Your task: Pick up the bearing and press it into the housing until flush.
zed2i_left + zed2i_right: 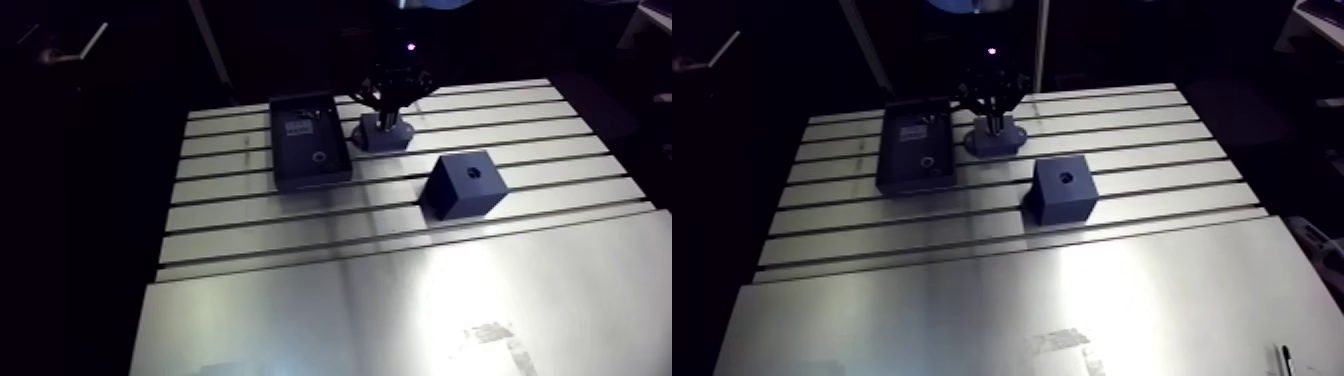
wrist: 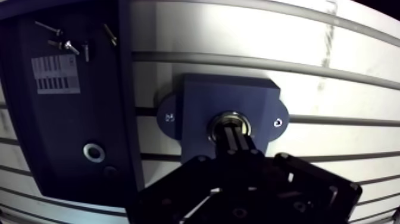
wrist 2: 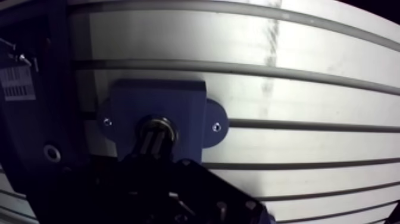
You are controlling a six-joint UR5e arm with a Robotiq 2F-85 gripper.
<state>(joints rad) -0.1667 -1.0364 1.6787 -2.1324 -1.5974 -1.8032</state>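
The slotted aluminium table [image 1: 400, 300] fills the arm view, its grooved half far from the camera and its smooth plate near. In that view, a shallow dark-blue tray [image 1: 308, 140] lies at about 11 o'clock from the table's middle. A dark-blue cube block [image 1: 465, 185] with a small hole in its top face sits at about 1 o'clock, well apart from the tray. The dark-blue flanged housing [image 2: 196, 101] rests at 12 o'clock, just beside the tray's 3 o'clock edge and at 10 o'clock from the cube.

The gripper [image 2: 233, 132] stands directly over the housing, its two fingers brought together with their tips down on the middle of the bearing [image 2: 228, 115]. The bearing sits in the housing's bore as a metal ring showing around the fingertips.

Inside the tray, the wrist view shows a white printed label [image 2: 55, 74], a metal washer [image 2: 93, 151] and a few loose screws [image 2: 65, 43] beside the label.
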